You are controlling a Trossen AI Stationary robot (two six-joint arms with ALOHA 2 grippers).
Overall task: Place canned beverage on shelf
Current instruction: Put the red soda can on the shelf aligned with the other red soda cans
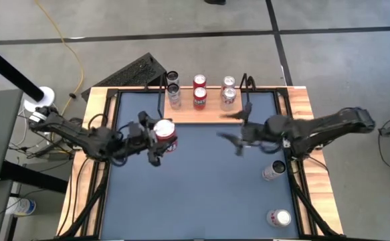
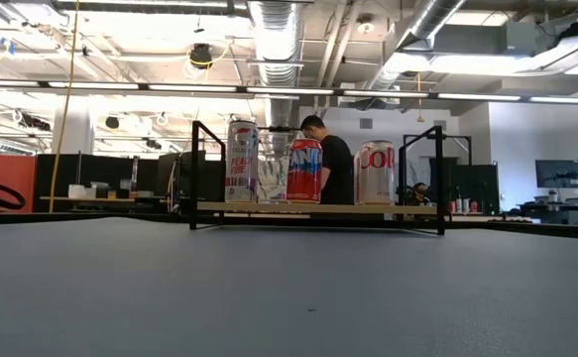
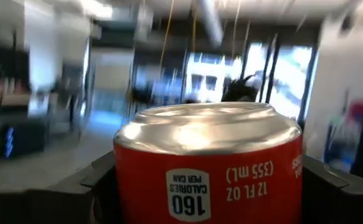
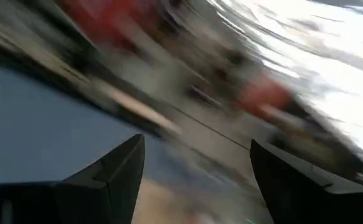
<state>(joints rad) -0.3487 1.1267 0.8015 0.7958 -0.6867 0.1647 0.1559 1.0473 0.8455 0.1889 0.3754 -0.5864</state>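
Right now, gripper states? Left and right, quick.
Left gripper: closed on the red can, held above the table.
Right gripper: open, holding nothing, near the shelf.

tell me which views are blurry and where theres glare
Right wrist view: heavily motion-smeared past the open right gripper, shelf only streaks. Left wrist view: room behind blurred, red can sharp with glare on its silver top. Low view: bright ceiling lights, shelf crisp. High view: clear except the blurred right gripper.
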